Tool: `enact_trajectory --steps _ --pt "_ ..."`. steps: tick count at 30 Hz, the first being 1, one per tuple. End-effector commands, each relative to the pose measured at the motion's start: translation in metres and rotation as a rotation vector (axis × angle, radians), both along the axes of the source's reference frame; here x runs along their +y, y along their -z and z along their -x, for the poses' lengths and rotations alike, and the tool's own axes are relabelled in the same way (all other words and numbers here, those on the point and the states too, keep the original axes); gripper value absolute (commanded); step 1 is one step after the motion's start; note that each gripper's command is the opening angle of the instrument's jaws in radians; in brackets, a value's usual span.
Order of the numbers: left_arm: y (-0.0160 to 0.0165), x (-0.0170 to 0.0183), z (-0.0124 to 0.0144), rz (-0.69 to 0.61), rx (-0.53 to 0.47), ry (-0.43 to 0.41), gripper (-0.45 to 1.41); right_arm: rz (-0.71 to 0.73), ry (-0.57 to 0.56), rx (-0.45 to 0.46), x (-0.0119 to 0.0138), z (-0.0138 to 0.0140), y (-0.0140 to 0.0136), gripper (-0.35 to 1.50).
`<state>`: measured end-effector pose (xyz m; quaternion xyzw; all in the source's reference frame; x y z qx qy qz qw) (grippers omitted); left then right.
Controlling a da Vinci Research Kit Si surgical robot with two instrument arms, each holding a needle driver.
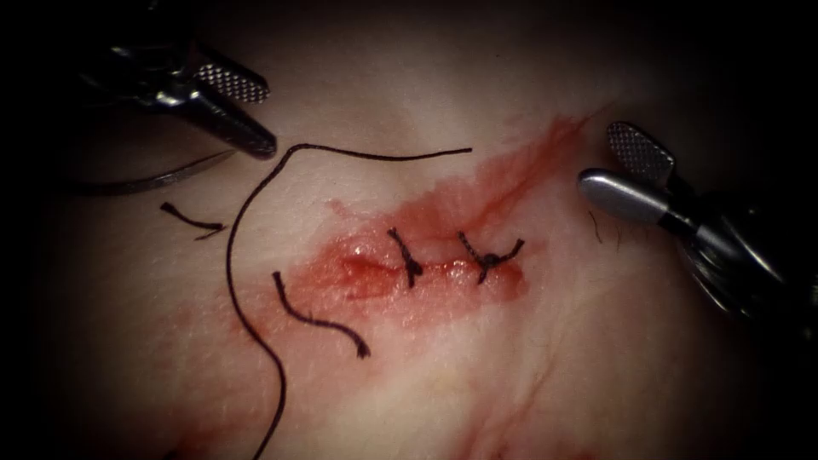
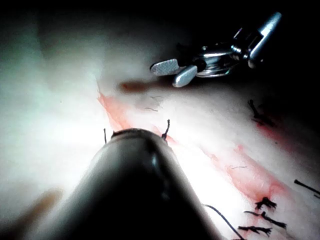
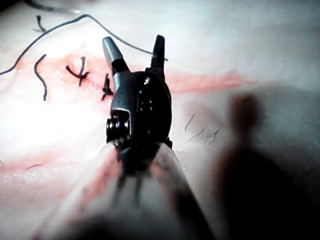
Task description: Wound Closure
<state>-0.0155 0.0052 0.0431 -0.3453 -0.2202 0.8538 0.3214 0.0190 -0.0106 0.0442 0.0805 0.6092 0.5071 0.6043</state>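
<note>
Here, left tool (image 1: 256,119) open, holding nothing. Needle (image 1: 153,177) lies flat on tissue (image 1: 477,375) just below it, left of cut (image 1: 375,271), long axis near horizontal, thin grey arc; not in tissue. Thread (image 1: 247,255) runs loose beside it. Two knots (image 1: 443,260) across cut. Right tool (image 1: 618,166) open, empty; its wrist view shows jaws spread.

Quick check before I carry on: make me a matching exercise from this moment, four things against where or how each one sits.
Things:
1. left tool
2. right tool
3. needle
4. long thread

States:
A. lies on the tissue, left of the cut, just below a tool
B. jaws open, holding nothing, right of the cut
C. curves across the tissue left of the cut
D. jaws open, holding nothing, left of the cut

Pairs: 1-D, 2-B, 3-A, 4-C
</note>
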Motion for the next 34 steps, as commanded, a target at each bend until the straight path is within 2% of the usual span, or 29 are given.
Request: enact_trajectory --steps 1,2,3,5,7,8,10,12,21,22,34 --pt "-0.0008 -0.0007 0.0003 0.042 -0.067 0.039 0.41 0.002 -0.001 0.002 0.0004 -0.0008 -0.0002 1.43" --pt "-0.0011 -0.0016 0.0 0.096 -0.121 0.053 0.56 0.002 -0.002 0.001 0.0004 -0.0009 -0.0003 1.43" --pt "-0.0016 -0.003 -0.0003 0.16 -0.186 0.076 0.59 0.003 -0.002 0.001 0.0004 -0.0009 -0.0004 1.43" --pt "-0.0024 -0.0049 -0.0007 0.19 -0.261 0.131 0.59 0.005 0.0 0.002 0.0002 -0.0009 -0.0005 1.43" --pt "-0.0032 -0.0068 -0.0007 0.197 -0.317 0.147 0.56 0.007 0.0 0.002 0.0001 -0.0008 -0.0006 1.43" --pt "-0.0039 -0.0076 0.0 0.172 -0.321 0.123 0.54 0.008 0.0 0.001 0.0001 -0.0008 -0.0007 1.43" --pt "-0.0043 -0.0073 0.0012 0.136 -0.311 0.079 0.76 0.008 0.001 0.001 0.0 -0.0008 -0.0008 1.43" --pt "-0.0038 -0.0072 0.0023 0.153 -0.324 0.089 0.76 0.008 0.001 0.002 -0.0001 -0.0008 -0.0007 1.43" --pt "-0.0042 -0.0066 0.0028 0.168 -0.338 0.094 0.84 0.009 0.005 0.004 -0.0002 -0.0008 -0.0006 1.43" --pt "-0.0045 -0.0066 0.0028 0.173 -0.338 0.097 0.91 0.009 0.005 0.004 -0.0002 -0.0008 -0.0006 1.43" --pt "-0.005 -0.0064 0.0025 0.184 -0.342 0.096 0.96 0.013 0.014 0.009 -0.0008 -0.0019 -0.0005 1.43"
